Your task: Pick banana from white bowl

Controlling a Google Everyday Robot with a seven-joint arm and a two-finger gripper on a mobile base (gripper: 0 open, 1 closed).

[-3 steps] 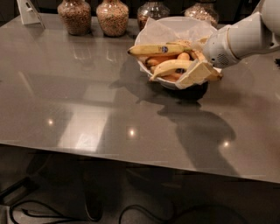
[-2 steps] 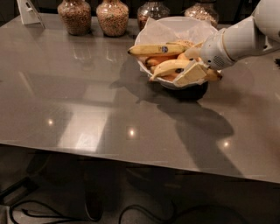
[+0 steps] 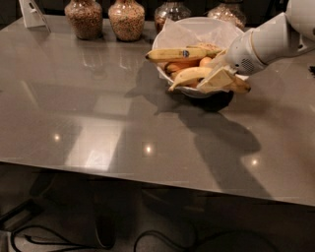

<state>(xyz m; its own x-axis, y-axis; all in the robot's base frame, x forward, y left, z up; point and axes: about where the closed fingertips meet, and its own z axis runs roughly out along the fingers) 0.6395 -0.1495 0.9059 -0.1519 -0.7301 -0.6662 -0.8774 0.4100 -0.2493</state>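
The white bowl, lined with crumpled white paper, stands at the back right of the grey table. An arched yellow banana lies along its front rim; no sticker shows on it from here. Above it lies a straighter banana with a blue sticker. A brownish banana end sticks out on the right. My gripper reaches in from the right on the white arm. It sits at the right end of the arched banana and hides that end.
Several glass jars of grains stand in a row along the table's back edge behind the bowl. A white stand is at the back left corner. The table's front edge runs across below, with cables on the floor.
My gripper has shifted slightly, closer over the arched banana's right end. The bananas and bowl have shifted slightly.
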